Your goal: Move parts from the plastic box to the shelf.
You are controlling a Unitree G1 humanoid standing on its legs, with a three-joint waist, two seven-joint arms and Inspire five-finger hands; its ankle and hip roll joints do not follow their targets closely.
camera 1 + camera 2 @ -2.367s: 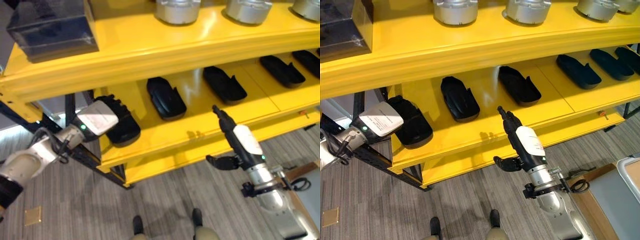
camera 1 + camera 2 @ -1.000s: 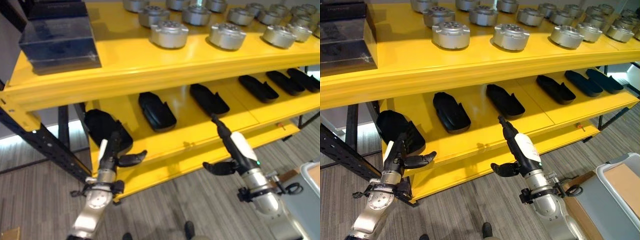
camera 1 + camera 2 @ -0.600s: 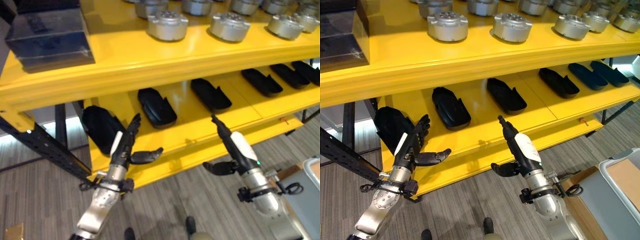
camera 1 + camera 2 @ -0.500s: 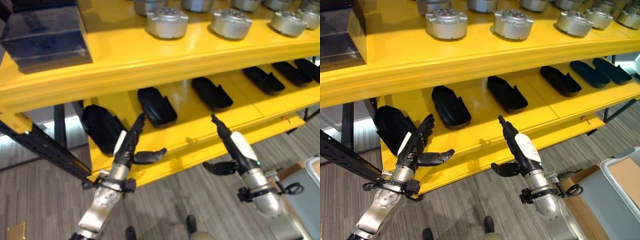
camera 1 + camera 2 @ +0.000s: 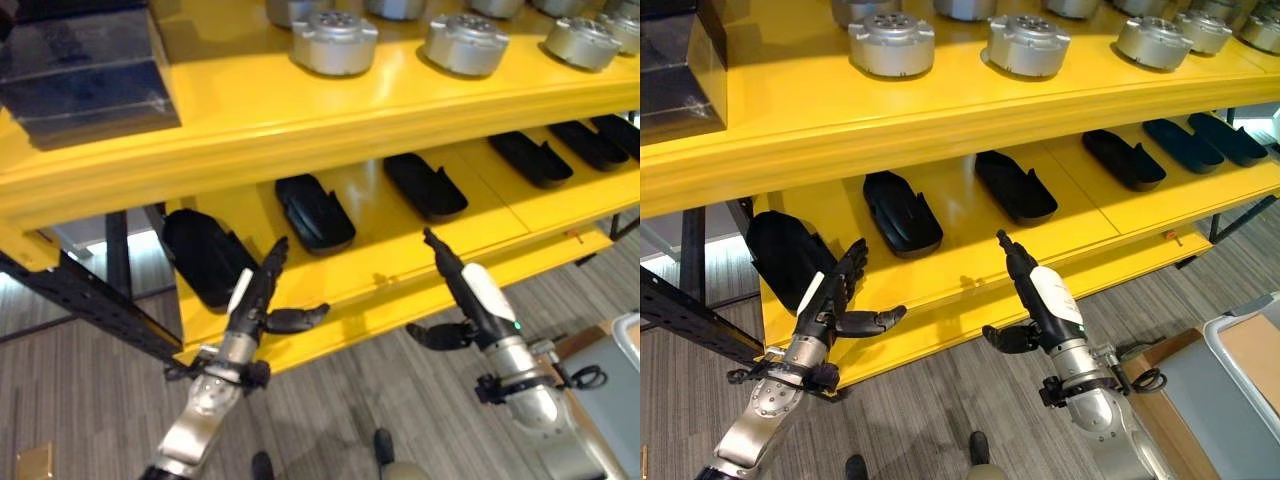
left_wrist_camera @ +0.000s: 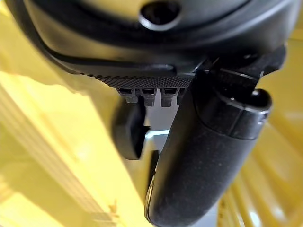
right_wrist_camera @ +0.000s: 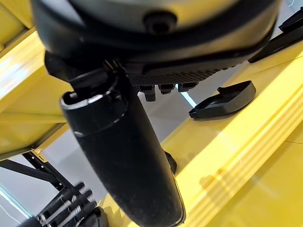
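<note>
On lower yellow shelf (image 5: pixel 400 250), row of black moulded parts: leftmost black part (image 5: pixel 205 255) at the left end, second black part (image 5: pixel 313 212) just right of it, third black part (image 5: pixel 426 186) further along, more toward the far right. Upper tier carrying round silver metal parts (image 5: pixel 333 42) and a dark box (image 5: pixel 85 75) at the left end. No plastic source box identifiable; pale grey bin (image 5: pixel 1255 365) at lower right possibly it, hard to say.

Left hand (image 5: pixel 258 300) in front of the shelf edge, just beside the leftmost black part, fingers straight and spread, thumb out, holding nothing. Right hand (image 5: pixel 452 285) near the shelf front in front of third part, fingers extended toward the shelf, thumb splayed, also empty.

Handling judgement: black parts look like rigid, light plastic shells, smooth and somewhat glossy, so likely slippery under hard fingertips. Best taken across the narrow width mid-body, thumb opposite fingers, not by the thin raised rim. Not fragile by the look; low risk apart from sliding on the slick painted shelf.
</note>
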